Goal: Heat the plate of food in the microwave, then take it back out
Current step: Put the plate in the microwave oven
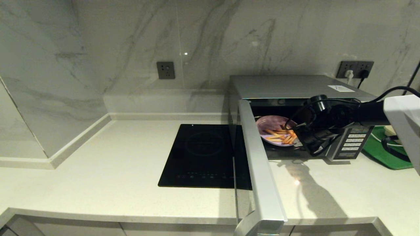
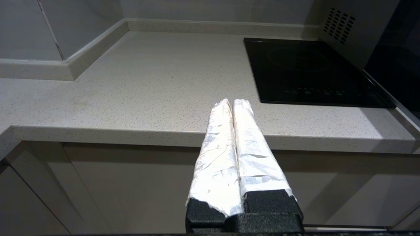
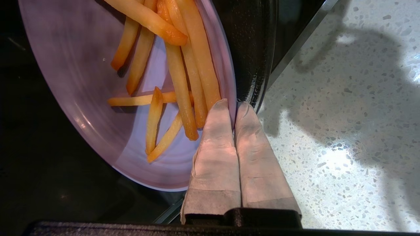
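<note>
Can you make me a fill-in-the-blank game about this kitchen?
1. The microwave door is ___.
2. The right tool is shut beside the rim of the ___.
3. The left tool, holding nothing, is ___.
4. The black cooktop sits to the microwave's ___.

Missing words: open; plate; shut; left

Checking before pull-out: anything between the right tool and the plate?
Nothing. In the right wrist view, the right tool is shut beside the plate rim at the microwave opening.
</note>
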### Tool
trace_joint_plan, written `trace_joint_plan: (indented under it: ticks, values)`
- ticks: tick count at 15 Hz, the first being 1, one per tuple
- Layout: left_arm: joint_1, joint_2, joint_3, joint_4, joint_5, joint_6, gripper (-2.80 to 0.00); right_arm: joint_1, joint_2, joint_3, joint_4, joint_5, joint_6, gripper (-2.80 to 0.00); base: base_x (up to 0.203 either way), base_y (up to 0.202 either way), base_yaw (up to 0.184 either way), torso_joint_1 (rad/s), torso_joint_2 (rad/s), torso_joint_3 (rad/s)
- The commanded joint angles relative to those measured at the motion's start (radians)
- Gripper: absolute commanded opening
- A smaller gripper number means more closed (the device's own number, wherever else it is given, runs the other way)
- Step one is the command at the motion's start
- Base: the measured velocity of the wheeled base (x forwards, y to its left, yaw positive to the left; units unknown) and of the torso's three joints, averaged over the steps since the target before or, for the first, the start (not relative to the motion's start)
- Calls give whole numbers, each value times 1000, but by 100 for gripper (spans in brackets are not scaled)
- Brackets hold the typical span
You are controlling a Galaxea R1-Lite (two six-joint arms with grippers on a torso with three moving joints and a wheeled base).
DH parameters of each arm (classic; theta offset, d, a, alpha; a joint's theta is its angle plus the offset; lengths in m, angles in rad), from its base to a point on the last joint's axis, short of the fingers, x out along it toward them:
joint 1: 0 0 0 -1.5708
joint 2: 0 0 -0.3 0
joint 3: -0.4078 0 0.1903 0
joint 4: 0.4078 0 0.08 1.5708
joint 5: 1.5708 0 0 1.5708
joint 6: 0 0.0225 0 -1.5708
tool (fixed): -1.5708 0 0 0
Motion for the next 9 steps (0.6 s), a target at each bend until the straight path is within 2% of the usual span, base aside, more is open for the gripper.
trace_joint_plan:
  ticks: [1,8,9]
  values:
    - [0,0,0,-1,0,-1,-280,2,2,4,2,0,7,-280,0,0,0,0,0,0]
    - [0,0,0,-1,0,-1,-280,9,10,7,2,-1,5,-280,0,0,0,0,0,0]
    - [0,0,0,-1,0,-1,-280,12,10,7,2,-4,5,0,0,0,0,0,0,0]
